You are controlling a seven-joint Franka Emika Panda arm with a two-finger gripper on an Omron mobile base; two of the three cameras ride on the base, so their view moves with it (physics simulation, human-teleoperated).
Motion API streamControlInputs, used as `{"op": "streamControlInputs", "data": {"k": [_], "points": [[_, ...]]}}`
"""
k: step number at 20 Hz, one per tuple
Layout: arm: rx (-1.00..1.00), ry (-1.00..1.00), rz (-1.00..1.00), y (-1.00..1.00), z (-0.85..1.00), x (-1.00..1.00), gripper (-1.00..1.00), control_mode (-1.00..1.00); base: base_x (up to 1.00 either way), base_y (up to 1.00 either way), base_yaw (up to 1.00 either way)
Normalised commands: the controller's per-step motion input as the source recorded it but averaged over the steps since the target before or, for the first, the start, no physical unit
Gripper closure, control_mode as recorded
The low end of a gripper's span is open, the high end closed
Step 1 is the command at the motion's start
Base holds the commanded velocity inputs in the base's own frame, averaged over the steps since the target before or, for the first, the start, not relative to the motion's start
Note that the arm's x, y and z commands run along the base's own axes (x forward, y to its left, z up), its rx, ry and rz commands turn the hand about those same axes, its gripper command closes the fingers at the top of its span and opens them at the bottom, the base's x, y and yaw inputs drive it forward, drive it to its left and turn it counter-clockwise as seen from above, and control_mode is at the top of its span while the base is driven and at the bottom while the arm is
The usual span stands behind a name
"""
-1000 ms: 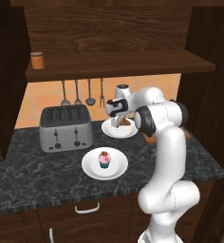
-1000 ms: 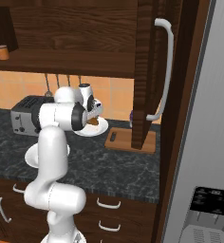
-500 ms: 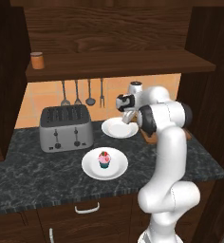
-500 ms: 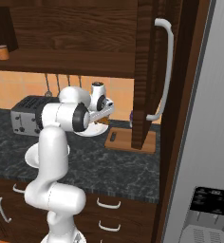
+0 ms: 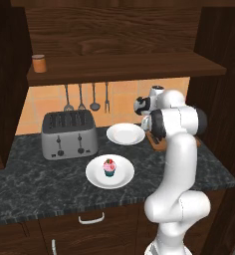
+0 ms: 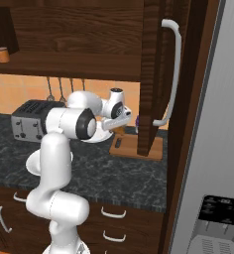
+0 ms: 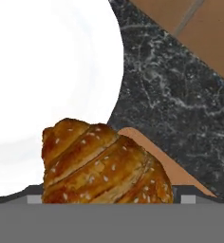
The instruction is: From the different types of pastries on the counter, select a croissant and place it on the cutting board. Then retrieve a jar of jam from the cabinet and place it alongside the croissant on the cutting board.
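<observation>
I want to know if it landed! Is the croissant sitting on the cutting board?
Cannot tell. In the hand view the croissant overlaps the cutting board, but no contact line or gap shows.

Croissant point(image 7: 104, 163): golden-brown flaky crust, glossy, seed-speckled. Counter point(image 5: 35, 187): dark marbled stone, polished. Cabinet point(image 5: 114, 35): dark grained wood, matt. Cutting board point(image 6: 139, 147): light smooth wood. Toaster point(image 5: 69, 133): brushed grey metal. Plate point(image 5: 125, 134): smooth white, ceramic-looking. Cupcake point(image 5: 109, 167): pink frosting, teal wrapper.
</observation>
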Motion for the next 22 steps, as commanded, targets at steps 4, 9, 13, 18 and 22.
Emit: {"op": "streamControlInputs", "data": {"k": [4,9,13,18,22], "points": [[0.01,0.07,-0.14,-0.25,0.00,-0.17,1.00,-1.00,0.00,0.00,0.00],[-0.05,-0.01,-0.08,-0.23,0.00,0.00,1.00,-1.00,0.00,0.00,0.00],[-0.14,-0.09,-0.21,-0.36,0.00,0.00,1.00,-1.00,0.00,0.00,0.00],[-0.02,-0.04,-0.02,-0.11,0.00,0.00,1.00,-1.00,0.00,0.00,0.00],[0.00,0.00,0.00,-0.79,0.00,0.00,1.00,-1.00,0.00,0.00,0.00]]}}
